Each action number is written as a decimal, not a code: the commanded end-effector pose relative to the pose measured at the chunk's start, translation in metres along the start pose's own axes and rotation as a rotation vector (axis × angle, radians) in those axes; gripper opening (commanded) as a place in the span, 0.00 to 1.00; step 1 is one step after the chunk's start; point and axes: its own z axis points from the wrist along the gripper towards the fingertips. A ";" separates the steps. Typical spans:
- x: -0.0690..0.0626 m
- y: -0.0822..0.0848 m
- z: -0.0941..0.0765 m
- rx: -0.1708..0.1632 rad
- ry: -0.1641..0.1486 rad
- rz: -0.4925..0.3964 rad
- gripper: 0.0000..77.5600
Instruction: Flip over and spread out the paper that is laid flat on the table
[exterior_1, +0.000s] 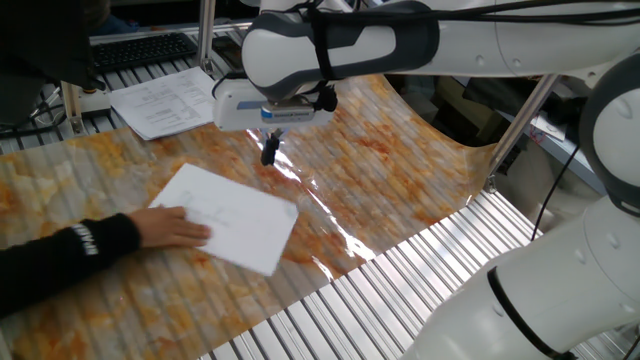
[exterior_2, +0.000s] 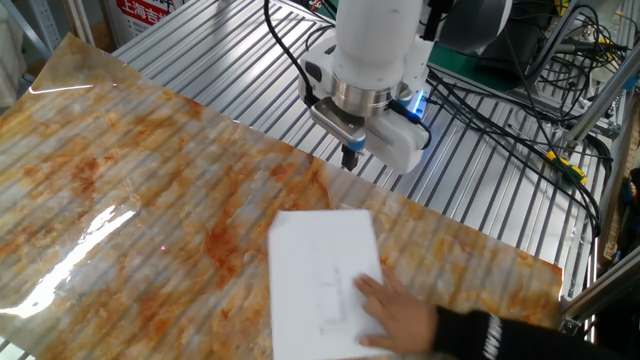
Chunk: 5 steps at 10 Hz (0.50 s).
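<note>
Tool (exterior_1: 270, 152) hangs above counter (exterior_1: 400, 190), empty, tips seemingly together. Person's hand (exterior_2: 400, 312) pins paper (exterior_2: 320, 280); descending now risks collision. Glossy sheet may let paper slide.

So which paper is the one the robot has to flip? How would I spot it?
Look at the shiny orange marbled sheet covering the table. The paper lies flat on it, just below the gripper, with a person's hand resting on it. Unlike the printed pages behind, it's single and almost blank.

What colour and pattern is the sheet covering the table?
Glossy orange-and-grey marbling on the plastic sheet, clearest in the other fixed view.
</note>
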 end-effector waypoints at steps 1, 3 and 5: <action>0.003 0.002 0.003 0.024 -0.007 -0.061 0.00; 0.002 0.000 0.004 0.028 -0.008 -0.095 0.00; -0.004 -0.014 0.012 0.031 -0.018 -0.169 0.00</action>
